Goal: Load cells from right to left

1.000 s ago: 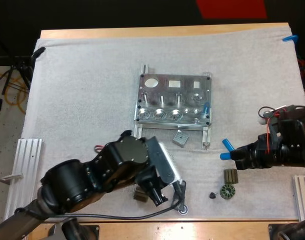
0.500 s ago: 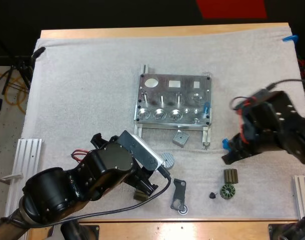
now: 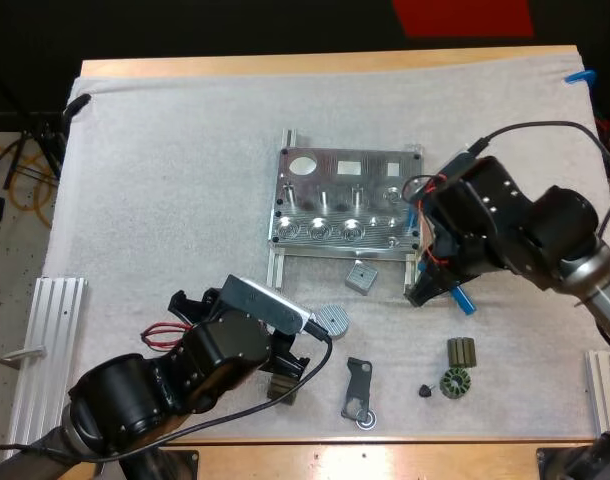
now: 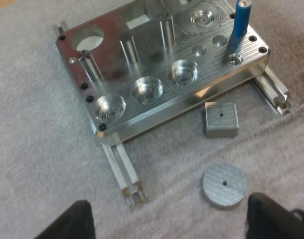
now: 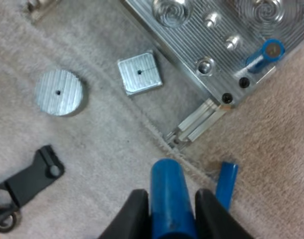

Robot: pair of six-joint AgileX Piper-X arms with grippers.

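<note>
The metal fixture [image 3: 345, 200] lies mid-mat with one blue cylinder [image 3: 413, 215] standing in its right front corner hole. My right gripper [image 3: 423, 292] hovers just off that corner, shut on a second blue cylinder [image 5: 169, 199]. A third blue cylinder [image 5: 226, 181] lies on the mat beside it, near the fixture's rail end. In the left wrist view my left gripper [image 4: 174, 219] is open over bare mat, in front of the fixture [image 4: 162, 64], with its fingers [image 4: 82, 219] wide apart.
A square metal block [image 3: 360, 276] and a ribbed round disc [image 3: 330, 319] lie in front of the fixture. A black bracket [image 3: 357, 388] and dark gear-like parts [image 3: 459, 366] sit near the front edge. Aluminium rails [image 3: 45, 340] flank the mat.
My right arm swung left from the mat's right side to the fixture's right front corner, carrying the blue cylinder. My left arm drew back to the left, uncovering the disc and bracket.
</note>
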